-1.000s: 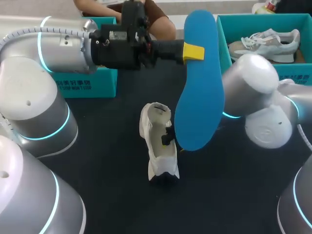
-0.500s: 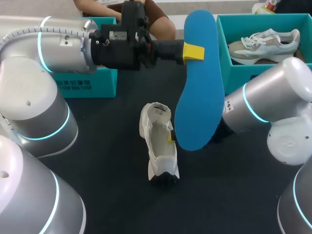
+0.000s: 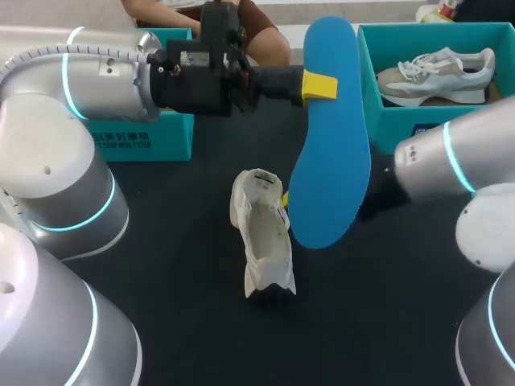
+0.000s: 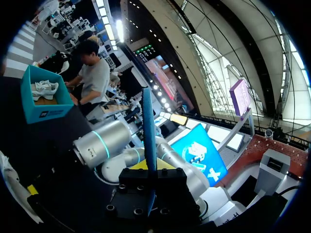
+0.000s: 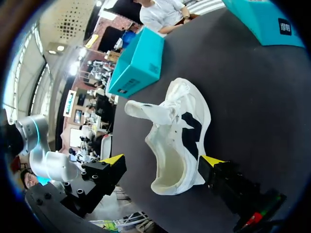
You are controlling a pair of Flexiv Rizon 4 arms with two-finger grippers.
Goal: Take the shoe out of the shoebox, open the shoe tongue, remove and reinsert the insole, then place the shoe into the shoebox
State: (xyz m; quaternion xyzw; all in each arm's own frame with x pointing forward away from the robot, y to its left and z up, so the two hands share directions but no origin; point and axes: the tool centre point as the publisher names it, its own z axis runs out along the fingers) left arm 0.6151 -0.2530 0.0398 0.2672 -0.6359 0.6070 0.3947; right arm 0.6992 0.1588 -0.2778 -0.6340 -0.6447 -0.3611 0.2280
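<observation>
At the middle of the black table (image 3: 201,338) stands a white shoe (image 3: 261,241) with black patches on its side, its mouth gaping upward and its tongue (image 5: 146,110) pulled out and away from the opening. Just right of the shoe, and raised above the table, hangs the blue insole (image 3: 330,161), upright on its long axis with its lower end close beside the shoe's rim. The left arm (image 3: 105,80) reaches in from the left at the far side, and the left gripper (image 3: 319,85) is closed on the insole near its upper end, one yellow tip lying flat against the blue face. The left wrist view shows the same insole edge-on (image 4: 148,141), a thin blue blade rising from between the fingers of that gripper (image 4: 150,170). The right arm (image 3: 451,161) enters from the right, its wrist low behind the insole, which hides most of its fingers in the head view. The right wrist view shows the right gripper (image 5: 163,160) spread wide, nothing clamped, the shoe (image 5: 180,126) lying ahead of and between the two yellow tips, one tip just beside the shoe and the other well apart from it. Teal shoeboxes stand at the far edge: the left shoebox (image 3: 141,137) under the left arm, and the right shoebox (image 3: 368,80), which holds a grey shoe (image 3: 438,71).
</observation>
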